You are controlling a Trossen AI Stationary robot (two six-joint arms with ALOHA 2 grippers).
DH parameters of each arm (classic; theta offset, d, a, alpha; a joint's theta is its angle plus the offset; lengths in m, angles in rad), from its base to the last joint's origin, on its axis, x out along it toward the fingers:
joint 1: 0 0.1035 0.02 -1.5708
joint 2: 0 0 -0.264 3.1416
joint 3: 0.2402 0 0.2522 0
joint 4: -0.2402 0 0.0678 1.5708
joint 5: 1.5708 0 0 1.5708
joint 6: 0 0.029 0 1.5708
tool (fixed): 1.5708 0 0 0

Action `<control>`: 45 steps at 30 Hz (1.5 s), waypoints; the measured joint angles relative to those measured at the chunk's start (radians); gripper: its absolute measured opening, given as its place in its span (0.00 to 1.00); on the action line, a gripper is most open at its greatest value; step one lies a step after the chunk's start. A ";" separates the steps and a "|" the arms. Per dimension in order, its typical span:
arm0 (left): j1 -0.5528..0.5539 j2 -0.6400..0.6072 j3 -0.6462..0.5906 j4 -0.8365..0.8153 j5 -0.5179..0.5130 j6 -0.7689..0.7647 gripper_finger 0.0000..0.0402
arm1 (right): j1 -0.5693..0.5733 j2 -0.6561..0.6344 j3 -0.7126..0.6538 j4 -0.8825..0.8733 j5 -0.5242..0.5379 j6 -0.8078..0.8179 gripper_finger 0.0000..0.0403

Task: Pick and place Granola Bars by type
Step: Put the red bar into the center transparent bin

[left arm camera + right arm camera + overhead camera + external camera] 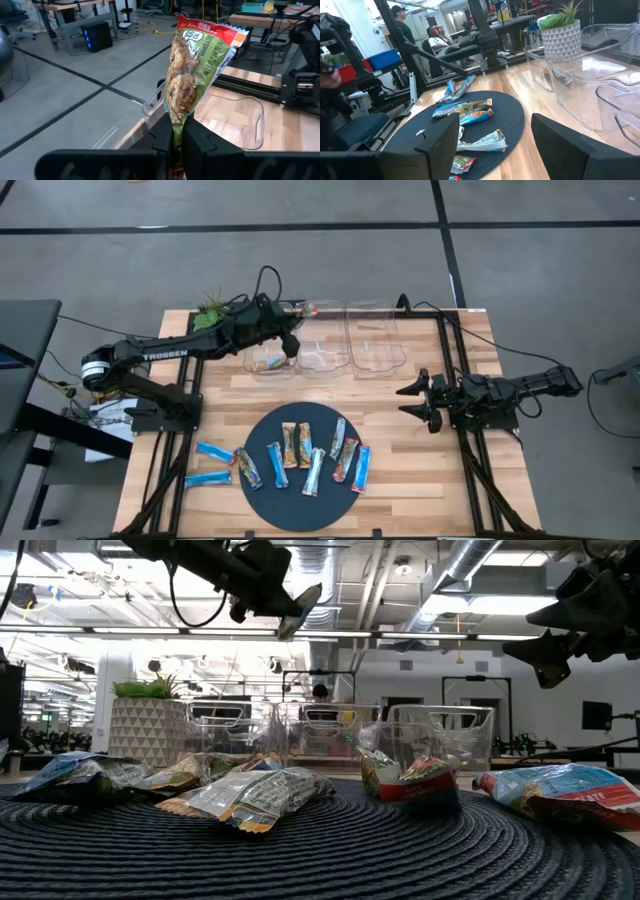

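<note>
While the left gripper (291,346) hangs over the leftmost clear bin (266,360), its fingers are clamped on a green multicoloured granola bar (192,75), which juts forward past the fingertips at a slant. One bar already lies inside that bin. The middle bin (322,350) and right bin (375,340) stand alongside it. Remaining granola bars (315,471) lie on the dark round mat (305,500), well apart from the left gripper, with two blue bars (213,453) on the bare wood just beside the mat. The right gripper (415,400) waits above the table's right side, fingers spread, holding nothing.
</note>
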 joint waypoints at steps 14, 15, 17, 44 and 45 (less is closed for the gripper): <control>0.002 0.119 0.062 -0.045 0.100 0.063 0.04 | 0.000 0.000 0.000 -0.001 0.000 0.000 0.60; 0.002 0.140 0.084 -0.065 0.108 0.080 0.04 | 0.000 0.000 0.000 -0.001 0.000 0.000 0.60; 0.002 0.177 0.132 -0.124 0.120 0.113 0.04 | 0.000 0.000 0.000 0.000 0.001 0.000 0.60; -0.001 0.598 0.449 -0.637 0.133 0.226 0.04 | 0.000 0.000 0.000 0.000 0.000 0.000 0.60; -0.001 0.600 0.449 -0.639 0.133 0.226 0.04 | 0.000 0.000 0.000 0.000 0.000 0.000 0.60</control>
